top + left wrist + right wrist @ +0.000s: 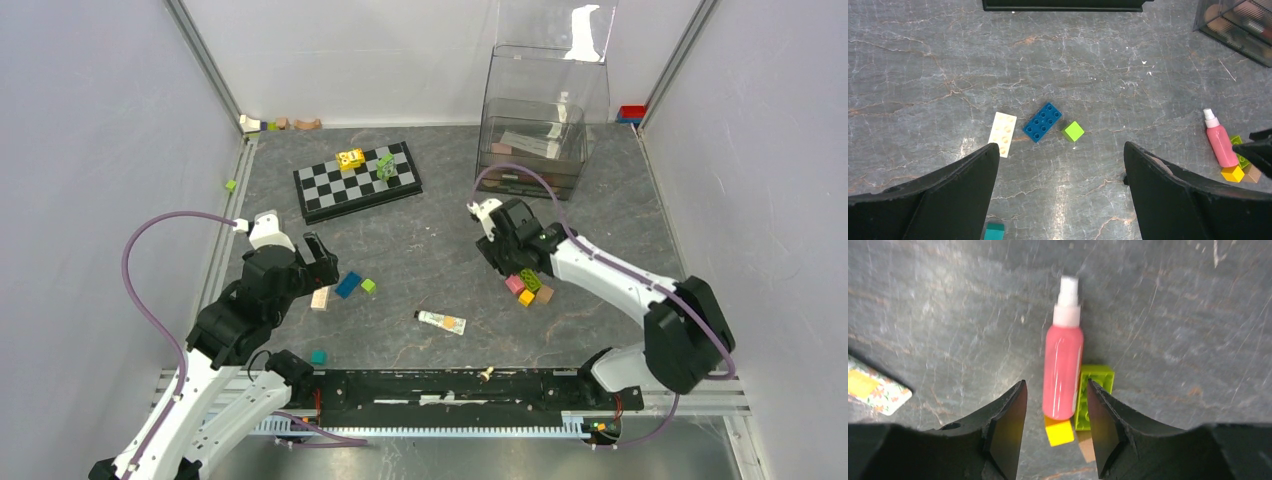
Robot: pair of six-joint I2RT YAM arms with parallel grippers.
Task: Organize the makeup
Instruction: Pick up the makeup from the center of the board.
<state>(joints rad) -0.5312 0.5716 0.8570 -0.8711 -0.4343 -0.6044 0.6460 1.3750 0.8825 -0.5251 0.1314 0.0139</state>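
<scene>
Pink spray bottle (1063, 371) lies flat on the grey table (430, 250), its base between the fingers of the right gripper (1056, 390), claw unclenched and gripping nothing. Crowding the bottle: lime brick (1094, 395) tight along its side, yellow cube (1058, 431) and tan block (1087, 446) at its base; floral cream tube (441, 321) apart from it, nearer the arm bases. Well left of the bottle the left gripper (1060, 147) hangs spread wide and empty over blue brick (1042, 122), green cube (1073, 131) and cream brick (1003, 133); clear drawer box (530, 140) stands beyond the bottle
</scene>
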